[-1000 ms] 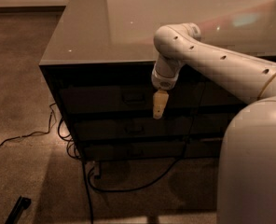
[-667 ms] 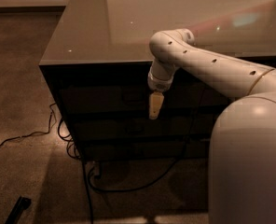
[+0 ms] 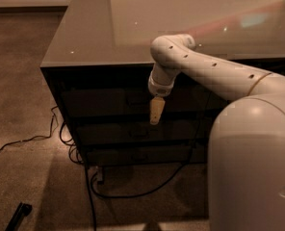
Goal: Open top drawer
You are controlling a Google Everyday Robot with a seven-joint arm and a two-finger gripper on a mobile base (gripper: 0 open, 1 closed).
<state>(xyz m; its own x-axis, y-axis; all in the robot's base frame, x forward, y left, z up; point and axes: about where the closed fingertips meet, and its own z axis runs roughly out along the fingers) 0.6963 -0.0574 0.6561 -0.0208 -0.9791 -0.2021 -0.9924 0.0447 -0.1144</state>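
While the white arm bends in from the right, the gripper hangs pointing down before the top drawer, just right of its small handle. How wide it stands cannot be told, but it grips nothing. That drawer sits below a dark gap under the glossy tabletop, above the second drawer. Cables trail on the floor.

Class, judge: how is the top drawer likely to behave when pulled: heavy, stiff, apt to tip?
The top drawer is wide and low-fronted, so probably light. Its flat front looks rigid, unlikely to flex. Shut inside the cabinet, it should slide straight, not tip. The claw hangs before its lower edge.
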